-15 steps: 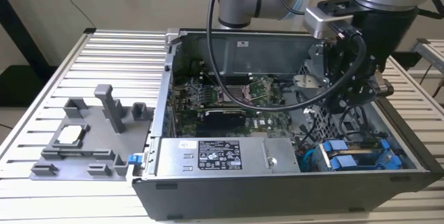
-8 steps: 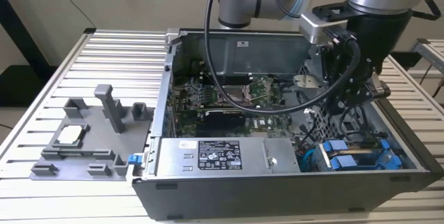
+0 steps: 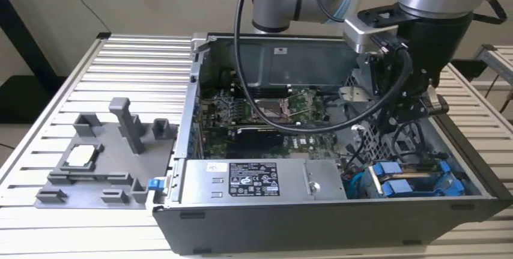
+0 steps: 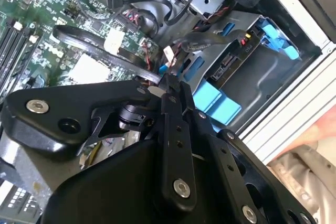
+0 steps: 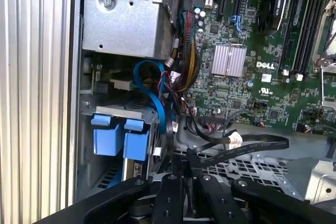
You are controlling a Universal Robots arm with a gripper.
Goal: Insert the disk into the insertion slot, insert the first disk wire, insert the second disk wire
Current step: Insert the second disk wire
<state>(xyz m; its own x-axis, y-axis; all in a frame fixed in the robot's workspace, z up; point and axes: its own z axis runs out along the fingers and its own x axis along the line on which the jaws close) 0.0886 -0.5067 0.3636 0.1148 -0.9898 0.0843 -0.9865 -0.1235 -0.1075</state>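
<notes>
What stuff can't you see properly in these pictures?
- The disk: in the exterior view, the drive cage hides its body; blue tabs peek out.
- Where the wires end: in the first wrist view, the tangle covers the plugs.
- What the hand touches: in the second wrist view, its own black links block it.
- A pink shape: cut off by the second wrist view's edge.

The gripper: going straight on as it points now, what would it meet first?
Probably the black cable just ahead of the gripper, lying over the perforated metal of the case; depth is unclear.
</notes>
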